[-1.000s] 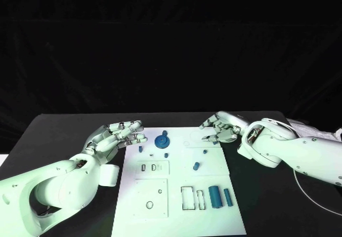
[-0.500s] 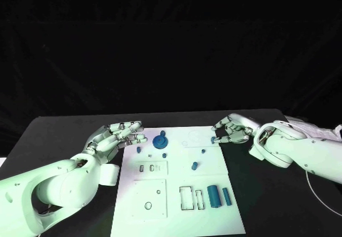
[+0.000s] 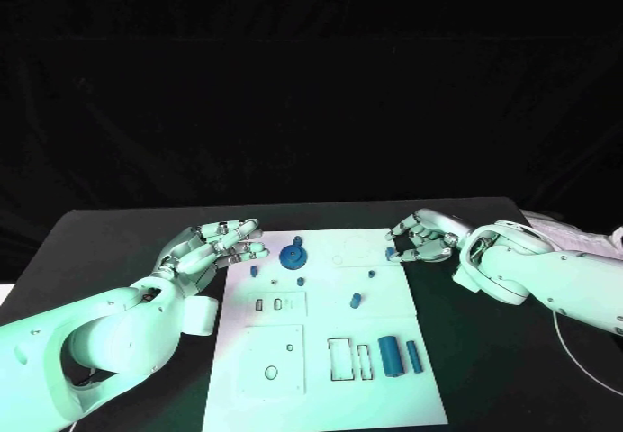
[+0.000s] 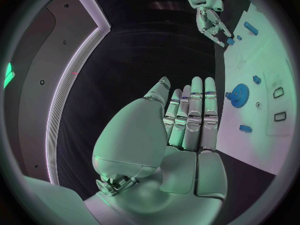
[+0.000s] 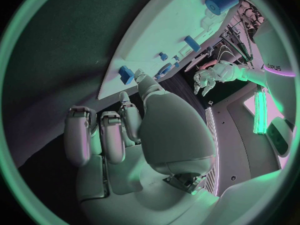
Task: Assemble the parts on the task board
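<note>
Black desk surface carries the white task board at its middle, a long plate running from the near edge toward the far side, with dark bare desk on both long sides and beyond its far end. On the board's far part stands a blue gear part, with a small blue piece near the left edge beside it and a short blue peg near the middle. Toward the near right corner two blue cylinders lie side by side, just beside an outlined rectangular slot; a square panel with a small oval hole sits at the near left. At the board's far right corner a small blue block lies right at the fingertips of the right robot hand, whose fingers curl down toward it; whether it is pinched or only touched cannot be told from the head or wrist views. That hand reaches in over the board's right edge. The left robot hand is released, fingers straight and close together, holding nothing, hovering just beside the board's far left edge. Its wrist view shows the flat fingers over dark desk with the board edge alongside.
</note>
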`<move>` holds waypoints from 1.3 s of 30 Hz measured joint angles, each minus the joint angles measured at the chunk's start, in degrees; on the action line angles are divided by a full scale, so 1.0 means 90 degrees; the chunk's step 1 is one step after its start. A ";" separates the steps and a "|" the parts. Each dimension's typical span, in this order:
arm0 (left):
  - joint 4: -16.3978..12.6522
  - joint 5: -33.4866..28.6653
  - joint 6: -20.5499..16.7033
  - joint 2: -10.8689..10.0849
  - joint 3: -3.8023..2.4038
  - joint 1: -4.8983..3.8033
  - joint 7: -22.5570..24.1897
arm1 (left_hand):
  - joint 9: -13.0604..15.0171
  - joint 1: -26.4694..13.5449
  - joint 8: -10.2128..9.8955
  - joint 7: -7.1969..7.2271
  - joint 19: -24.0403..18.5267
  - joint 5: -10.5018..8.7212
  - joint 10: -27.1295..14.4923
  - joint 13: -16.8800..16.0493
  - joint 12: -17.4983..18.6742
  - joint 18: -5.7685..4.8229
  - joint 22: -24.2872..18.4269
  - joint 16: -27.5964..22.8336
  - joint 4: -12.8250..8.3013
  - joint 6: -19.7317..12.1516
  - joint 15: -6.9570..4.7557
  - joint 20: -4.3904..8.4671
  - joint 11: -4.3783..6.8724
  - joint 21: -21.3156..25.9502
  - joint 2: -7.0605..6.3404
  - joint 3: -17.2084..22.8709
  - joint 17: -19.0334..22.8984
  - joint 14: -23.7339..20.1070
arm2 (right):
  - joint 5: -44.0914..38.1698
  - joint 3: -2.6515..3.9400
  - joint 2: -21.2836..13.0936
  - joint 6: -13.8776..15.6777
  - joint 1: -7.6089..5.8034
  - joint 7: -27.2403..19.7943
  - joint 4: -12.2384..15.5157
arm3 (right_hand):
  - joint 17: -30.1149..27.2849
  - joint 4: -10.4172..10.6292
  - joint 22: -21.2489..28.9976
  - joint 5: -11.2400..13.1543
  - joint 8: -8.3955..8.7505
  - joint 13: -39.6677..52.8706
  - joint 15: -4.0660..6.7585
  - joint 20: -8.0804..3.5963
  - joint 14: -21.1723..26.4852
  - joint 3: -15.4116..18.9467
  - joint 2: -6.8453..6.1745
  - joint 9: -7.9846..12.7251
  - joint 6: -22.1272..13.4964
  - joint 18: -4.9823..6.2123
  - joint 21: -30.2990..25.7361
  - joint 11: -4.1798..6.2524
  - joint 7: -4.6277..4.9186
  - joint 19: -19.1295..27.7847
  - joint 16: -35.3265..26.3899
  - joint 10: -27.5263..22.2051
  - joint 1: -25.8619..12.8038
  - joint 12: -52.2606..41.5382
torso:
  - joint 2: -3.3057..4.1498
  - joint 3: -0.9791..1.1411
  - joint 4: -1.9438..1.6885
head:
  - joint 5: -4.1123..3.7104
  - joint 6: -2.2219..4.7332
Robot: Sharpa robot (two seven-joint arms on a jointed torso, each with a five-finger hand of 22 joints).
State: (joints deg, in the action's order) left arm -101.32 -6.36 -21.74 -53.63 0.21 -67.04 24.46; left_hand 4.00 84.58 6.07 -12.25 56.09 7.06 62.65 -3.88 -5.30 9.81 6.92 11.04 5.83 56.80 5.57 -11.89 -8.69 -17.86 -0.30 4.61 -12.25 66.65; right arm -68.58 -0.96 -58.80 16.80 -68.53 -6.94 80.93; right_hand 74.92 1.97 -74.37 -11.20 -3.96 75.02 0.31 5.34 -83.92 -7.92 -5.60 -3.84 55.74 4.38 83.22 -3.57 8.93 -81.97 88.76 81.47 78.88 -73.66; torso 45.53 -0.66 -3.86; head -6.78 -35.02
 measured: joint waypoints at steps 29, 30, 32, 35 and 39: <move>0.0020 0.0001 0.0007 0.0002 0.0000 0.0001 -0.0021 | 0.0000 0.0000 -0.0023 0.0000 0.0000 0.0000 0.0000 0.0000 0.0036 0.0000 -0.0007 -0.0025 0.0000 0.0000 0.0000 0.0000 0.0000 0.0000 0.0000 0.0000 -0.0008 0.0000 | -0.0047 0.0002 0.0136 -0.0236 0.0048 0.0015 -0.0178 | 0.0003 -0.0097 -0.0043 0.0000 -0.0075 0.0008 0.0048 -0.0023 0.0000 -0.0097 0.0170 -0.0042 0.0351 -0.0098 0.0000 0.0048 -0.0099 -0.0022 0.0025 0.0047 0.0067 -0.0087 | -0.0008 -0.0010 0.0005 | 0.0016 -0.0061; 0.0020 0.0001 0.0008 0.0002 0.0000 0.0001 -0.0021 | 0.0000 0.0000 -0.0023 0.0000 0.0000 0.0000 0.0000 0.0000 0.0036 0.0000 -0.0007 -0.0025 0.0000 0.0000 0.0000 0.0000 0.0000 0.0000 0.0000 0.0000 -0.0008 0.0000 | -0.0048 0.0002 0.0143 -0.0240 0.0050 0.0015 -0.0186 | 0.0004 -0.0097 -0.0048 -0.0001 -0.0075 0.0008 0.0048 -0.0022 0.0000 -0.0097 0.0170 -0.0042 0.0362 -0.0098 0.0000 0.0057 -0.0110 -0.0022 0.0025 0.0057 0.0067 -0.0088 | -0.0008 -0.0010 0.0006 | 0.0016 -0.0062; 0.0020 0.0001 0.0008 0.0002 0.0000 0.0001 -0.0022 | 0.0000 0.0000 -0.0023 0.0000 0.0000 0.0000 0.0000 0.0000 0.0036 0.0000 -0.0006 -0.0025 0.0000 0.0000 0.0000 0.0000 0.0000 0.0000 0.0000 0.0000 -0.0008 0.0000 | -0.0050 0.0005 0.0155 -0.0248 0.0053 0.0015 -0.0199 | 0.0003 -0.0124 -0.0048 0.0030 -0.0075 0.0009 0.0048 -0.0023 0.0000 -0.0124 0.0188 -0.0042 0.0374 -0.0098 0.0000 0.0058 -0.0111 -0.0022 0.0025 0.0056 0.0085 -0.0095 | -0.0008 -0.0010 0.0007 | 0.0016 -0.0066; 0.0020 0.0001 0.0008 0.0002 0.0000 0.0001 -0.0022 | 0.0000 0.0000 -0.0023 0.0000 0.0000 0.0000 0.0000 0.0000 0.0036 0.0000 -0.0006 -0.0025 0.0000 0.0000 0.0000 0.0000 0.0000 0.0000 0.0000 0.0000 -0.0008 0.0000 | -0.0052 0.0007 0.0176 -0.0257 0.0059 0.0015 -0.0228 | 0.0003 -0.0148 -0.0057 0.0042 -0.0075 0.0011 0.0048 -0.0023 0.0000 -0.0149 0.0223 -0.0042 0.0405 -0.0098 0.0000 0.0058 -0.0108 -0.0022 0.0025 0.0056 0.0083 -0.0110 | -0.0008 -0.0011 0.0007 | 0.0015 -0.0070; 0.0021 0.0001 0.0009 0.0001 0.0000 0.0001 -0.0024 | 0.0000 0.0000 -0.0023 0.0000 0.0000 0.0000 0.0000 0.0000 0.0036 0.0000 -0.0006 -0.0025 0.0000 0.0000 0.0000 0.0000 0.0000 0.0000 0.0000 0.0000 -0.0007 0.0000 | -0.0056 0.0006 0.0203 -0.0263 0.0068 0.0015 -0.0271 | 0.0003 -0.0169 -0.0058 0.0102 -0.0075 0.0014 0.0071 -0.0046 -0.0023 -0.0169 0.0274 -0.0041 0.0470 -0.0098 0.0000 0.0060 -0.0128 -0.0045 0.0025 0.0056 0.0066 -0.0119 | -0.0008 -0.0009 0.0007 | 0.0013 -0.0072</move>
State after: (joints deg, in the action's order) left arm -101.14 -6.36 -21.66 -53.61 0.21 -67.03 24.25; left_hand 4.01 84.58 5.87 -12.25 56.09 7.06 62.65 -3.88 -4.98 9.81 6.87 10.81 5.83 56.80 5.57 -11.89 -8.69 -17.86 -0.30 4.61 -12.32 66.65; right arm -69.08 -0.90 -56.97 14.43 -67.91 -6.80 78.48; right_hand 74.94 0.45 -74.88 -10.28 -4.63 75.14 0.94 4.93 -84.13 -9.44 -3.14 -4.21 59.97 3.50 83.22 -3.03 7.78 -82.38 88.99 81.98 79.47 -74.73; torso 45.46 -0.75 -3.80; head -6.66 -35.67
